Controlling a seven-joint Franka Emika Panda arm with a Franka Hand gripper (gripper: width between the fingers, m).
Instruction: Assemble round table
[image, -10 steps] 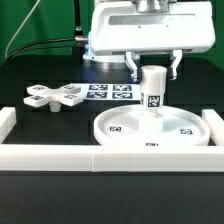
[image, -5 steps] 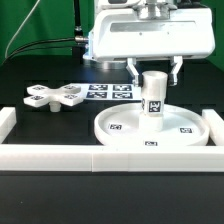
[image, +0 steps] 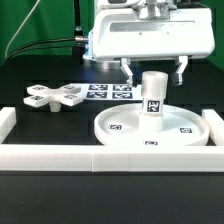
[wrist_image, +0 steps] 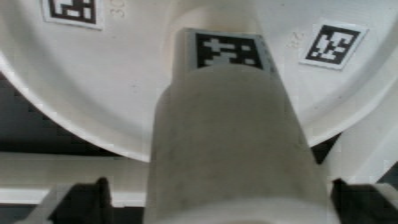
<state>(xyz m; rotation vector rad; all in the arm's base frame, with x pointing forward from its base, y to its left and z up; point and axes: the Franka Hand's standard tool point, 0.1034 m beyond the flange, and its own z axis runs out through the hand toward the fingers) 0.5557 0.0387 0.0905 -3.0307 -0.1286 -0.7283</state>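
The short cylinder leg stands upright at the middle of the large rimmed disc top, its tag facing the camera. The disc top lies flat on the black table, at the exterior view's right, just behind the white border rail. The gripper hangs over the leg with its fingers spread wide, one on each side of the leg's top with a clear gap to it. At the exterior view's left lies the cross-shaped base, with the marker board just beside it. The wrist view looks down the leg onto the disc top.
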